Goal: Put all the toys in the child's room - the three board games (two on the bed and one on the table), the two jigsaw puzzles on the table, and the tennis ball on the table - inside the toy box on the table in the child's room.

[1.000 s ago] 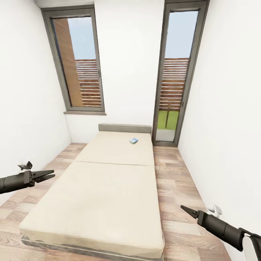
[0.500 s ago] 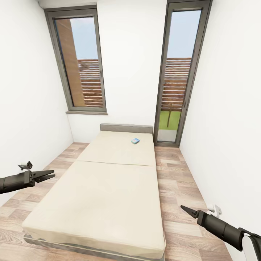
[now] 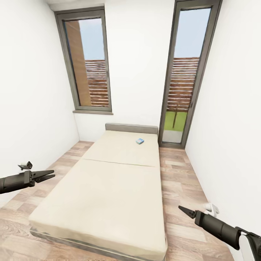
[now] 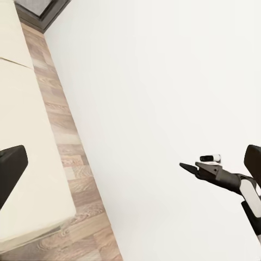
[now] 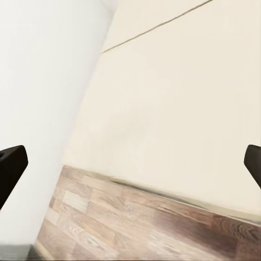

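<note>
Bedroom ahead in my head view: white walls, wood-plank floor (image 3: 177, 181), two tall grey-framed windows (image 3: 87, 61) on the far wall. The bed (image 3: 108, 192) runs away from me, grey headboard (image 3: 131, 128) at the far end, a seam across the two-part beige mattress.

One small blue board game (image 3: 140, 141) lies flat on the far half of the mattress, right of centre, near the headboard. It sits well apart from both my grippers and nothing touches it.

Left gripper (image 3: 50, 174) hangs over the floor at the near left, beside the bed's left edge, fingers wide open and empty. Right gripper (image 3: 182, 210) is over the floor at the near right, fingers wide open, grasping nothing. My left wrist view catches the right gripper (image 4: 187, 167) against the white wall (image 4: 163, 81).
</note>
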Motion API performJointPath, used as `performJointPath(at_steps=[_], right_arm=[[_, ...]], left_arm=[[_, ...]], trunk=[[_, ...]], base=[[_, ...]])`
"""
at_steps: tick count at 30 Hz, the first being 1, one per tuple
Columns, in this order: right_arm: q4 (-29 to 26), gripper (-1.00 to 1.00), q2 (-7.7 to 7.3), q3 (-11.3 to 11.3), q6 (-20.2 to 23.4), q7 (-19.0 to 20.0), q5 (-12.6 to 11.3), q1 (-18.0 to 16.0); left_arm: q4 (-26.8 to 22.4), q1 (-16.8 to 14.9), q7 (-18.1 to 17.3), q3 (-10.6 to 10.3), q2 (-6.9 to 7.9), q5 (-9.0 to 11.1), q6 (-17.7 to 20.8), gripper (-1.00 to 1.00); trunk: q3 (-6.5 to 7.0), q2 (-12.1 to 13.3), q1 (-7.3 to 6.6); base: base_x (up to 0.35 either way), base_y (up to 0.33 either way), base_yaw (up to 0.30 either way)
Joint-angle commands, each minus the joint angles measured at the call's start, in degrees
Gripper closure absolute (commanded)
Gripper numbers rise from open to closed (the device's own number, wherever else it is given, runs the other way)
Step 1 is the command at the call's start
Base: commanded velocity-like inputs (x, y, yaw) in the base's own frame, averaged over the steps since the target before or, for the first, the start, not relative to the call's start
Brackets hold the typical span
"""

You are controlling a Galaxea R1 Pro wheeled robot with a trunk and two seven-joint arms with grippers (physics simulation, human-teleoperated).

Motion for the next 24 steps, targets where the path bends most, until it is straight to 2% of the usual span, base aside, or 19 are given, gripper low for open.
performJointPath(at_steps=[1,7,16,24], right_arm=[[0.0,-1.0,-0.01,0.3,0.2,0.2,0.1,0.0],[0.0,-1.0,-0.02,2.0,0.2,0.1,0.3,-0.1],[0.0,-1.0,-0.02,2.5,0.1,0.1,0.4,-0.1],[0.0,-1.0,-0.02,2.5,0.1,0.1,0.4,-0.1]], left_arm=[[0.0,-0.1,-0.3,0.0,0.0,-0.1,0.6,-1.0],[0.0,-0.1,-0.3,0.0,0.0,-0.1,0.6,-1.0],[0.0,-0.1,-0.3,0.0,0.0,-0.1,0.6,-1.0],[0.0,-0.1,-0.3,0.0,0.0,-0.1,0.6,-1.0]], trunk=[[-0.14,-0.1,0.04],[-0.13,-0.1,0.04],[-0.13,-0.1,0.04],[-0.13,-0.1,0.04]], base=[[0.0,-0.236,0.262],[0.0,-0.268,0.277],[0.0,-0.275,0.289],[0.0,-0.097,0.291]])
